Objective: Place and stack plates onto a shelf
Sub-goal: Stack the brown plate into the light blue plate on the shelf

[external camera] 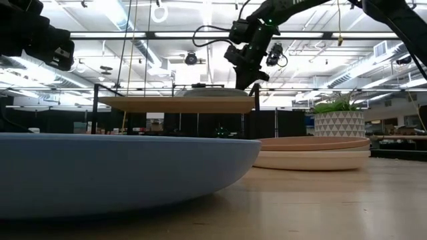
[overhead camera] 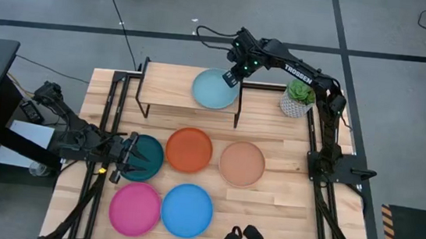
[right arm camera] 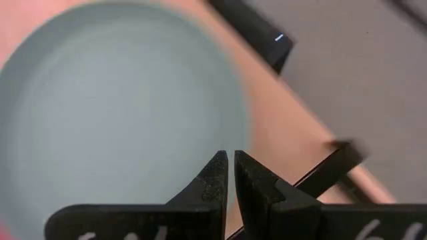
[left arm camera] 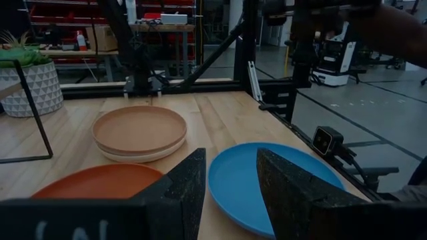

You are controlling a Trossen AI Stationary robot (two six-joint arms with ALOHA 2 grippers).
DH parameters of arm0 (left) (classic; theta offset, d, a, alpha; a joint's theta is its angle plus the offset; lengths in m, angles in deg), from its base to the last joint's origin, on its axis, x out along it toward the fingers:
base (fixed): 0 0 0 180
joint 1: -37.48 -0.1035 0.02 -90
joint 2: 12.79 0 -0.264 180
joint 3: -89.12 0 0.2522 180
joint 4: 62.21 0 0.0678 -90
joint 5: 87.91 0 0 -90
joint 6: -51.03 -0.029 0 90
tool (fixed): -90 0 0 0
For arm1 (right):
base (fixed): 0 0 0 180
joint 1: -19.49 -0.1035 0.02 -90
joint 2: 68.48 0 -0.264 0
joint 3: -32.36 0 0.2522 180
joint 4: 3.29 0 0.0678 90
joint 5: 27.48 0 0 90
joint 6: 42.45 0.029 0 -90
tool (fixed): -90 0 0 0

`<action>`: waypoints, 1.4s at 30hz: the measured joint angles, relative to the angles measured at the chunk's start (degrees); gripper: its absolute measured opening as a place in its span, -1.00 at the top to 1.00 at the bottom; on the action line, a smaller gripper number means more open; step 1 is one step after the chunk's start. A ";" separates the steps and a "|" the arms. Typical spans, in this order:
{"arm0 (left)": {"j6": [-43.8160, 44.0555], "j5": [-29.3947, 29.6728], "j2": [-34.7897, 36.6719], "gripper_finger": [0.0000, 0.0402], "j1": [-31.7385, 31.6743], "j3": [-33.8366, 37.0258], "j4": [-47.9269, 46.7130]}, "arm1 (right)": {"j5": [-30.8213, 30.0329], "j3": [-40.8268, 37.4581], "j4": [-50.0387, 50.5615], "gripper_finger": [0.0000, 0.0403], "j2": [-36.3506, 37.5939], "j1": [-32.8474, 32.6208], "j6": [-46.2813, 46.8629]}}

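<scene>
Pale teal plate [overhead camera: 216, 89] on shelf [overhead camera: 170, 87], my right gripper [overhead camera: 230, 79] shut empty above its rim; risk: nudging it off

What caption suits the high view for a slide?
Right hand shut above pale teal plate on shelf; left hand at dark teal plate.

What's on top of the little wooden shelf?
A pale teal plate lies on the shelf, at its right end. The right gripper, shut, hovers at the plate's rim. Whether another plate hides underneath cannot be told.
</scene>
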 joint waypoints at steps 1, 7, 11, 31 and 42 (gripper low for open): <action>0.20 -0.16 -0.01 0.29 -0.01 0.00 -0.15 | 1.50 0.00 1.35 0.83 0.25 -0.22 -0.55; 0.26 -0.62 0.00 0.29 0.01 0.00 -0.15 | 0.09 -0.02 8.30 0.83 3.25 -3.46 -1.81; 0.61 -0.61 0.00 0.29 0.01 0.00 -0.15 | -1.58 -0.02 11.81 0.83 6.02 -6.19 -1.55; 0.94 -0.61 0.00 0.29 -0.01 0.00 -0.13 | -6.00 -4.93 23.61 0.83 9.44 -17.65 5.17; 1.20 -0.60 -0.01 0.29 0.00 0.00 -0.18 | -9.01 -18.42 20.76 0.78 10.27 -22.97 8.99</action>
